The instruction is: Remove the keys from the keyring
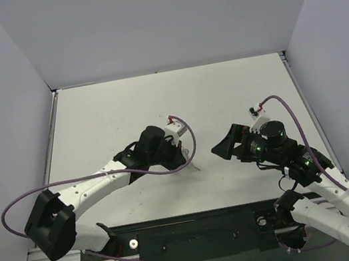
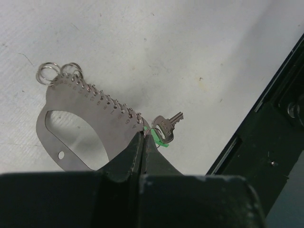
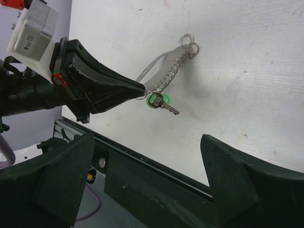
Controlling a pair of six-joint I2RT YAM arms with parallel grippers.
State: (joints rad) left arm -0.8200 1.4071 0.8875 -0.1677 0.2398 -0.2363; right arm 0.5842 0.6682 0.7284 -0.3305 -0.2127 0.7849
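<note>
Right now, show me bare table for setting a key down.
Free: the far half of the white table, beyond both grippers. Crowded: around the left gripper, shut on the thin wire keyring with small silver key, facing the open right gripper.

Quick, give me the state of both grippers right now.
Left gripper: closed, fingers pinching the keyring right beside the key.
Right gripper: open, holding nothing.

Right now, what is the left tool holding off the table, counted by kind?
key: 1
green tag: 1
flat metal plate: 1
wire coil along the plate's edge: 1
small rings at the plate's far end: 2
Total: 6
</note>
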